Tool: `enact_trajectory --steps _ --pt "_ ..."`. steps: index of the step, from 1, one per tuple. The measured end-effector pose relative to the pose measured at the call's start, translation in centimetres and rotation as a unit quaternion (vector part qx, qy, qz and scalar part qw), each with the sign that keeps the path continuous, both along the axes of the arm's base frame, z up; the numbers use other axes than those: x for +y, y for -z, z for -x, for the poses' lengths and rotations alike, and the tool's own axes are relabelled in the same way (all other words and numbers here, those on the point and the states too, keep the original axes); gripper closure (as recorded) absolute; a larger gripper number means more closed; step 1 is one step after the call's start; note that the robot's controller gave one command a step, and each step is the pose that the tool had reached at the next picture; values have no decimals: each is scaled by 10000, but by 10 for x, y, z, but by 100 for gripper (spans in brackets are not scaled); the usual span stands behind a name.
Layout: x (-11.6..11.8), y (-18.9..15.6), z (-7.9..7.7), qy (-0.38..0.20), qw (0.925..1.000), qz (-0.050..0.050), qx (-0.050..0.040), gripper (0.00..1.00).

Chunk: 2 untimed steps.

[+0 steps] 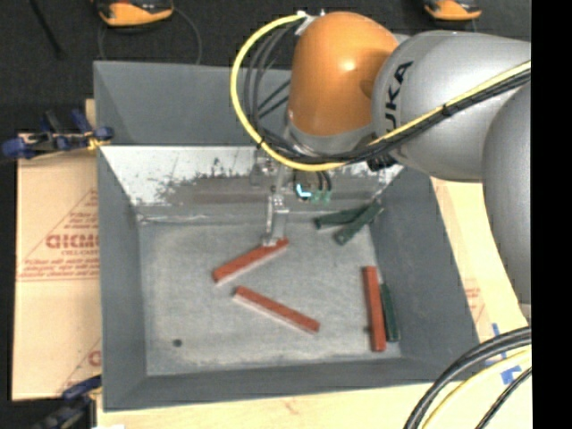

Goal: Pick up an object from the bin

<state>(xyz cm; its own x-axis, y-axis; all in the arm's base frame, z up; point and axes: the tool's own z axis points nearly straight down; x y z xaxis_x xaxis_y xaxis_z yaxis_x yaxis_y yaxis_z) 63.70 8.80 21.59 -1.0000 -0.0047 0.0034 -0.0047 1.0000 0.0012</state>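
Note:
My gripper (pixel 271 235) hangs under the orange wrist cover, low over the back middle of the bin floor. Its tip stands at the upper right end of a flat red-brown bar (pixel 250 263) that lies slanted in the middle of the bin; whether it touches the bar cannot be made out. A second red-brown bar (pixel 275 310) lies just in front of the first, slanted the other way. To the right of the gripper, near the back wall, lies a dark green forked piece (pixel 350 222).
Along the right wall lies a third red-brown bar (pixel 374 309), with a thin dark green bar (pixel 388 313) close beside it. The arm and its cables hang over the bin's back right part.

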Motion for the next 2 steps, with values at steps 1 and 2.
enact_trajectory --steps 1,2 --pt "-20 128 16 -546 9985 13 3 0" --pt "-19 123 13 -534 9986 -2 -39 100"
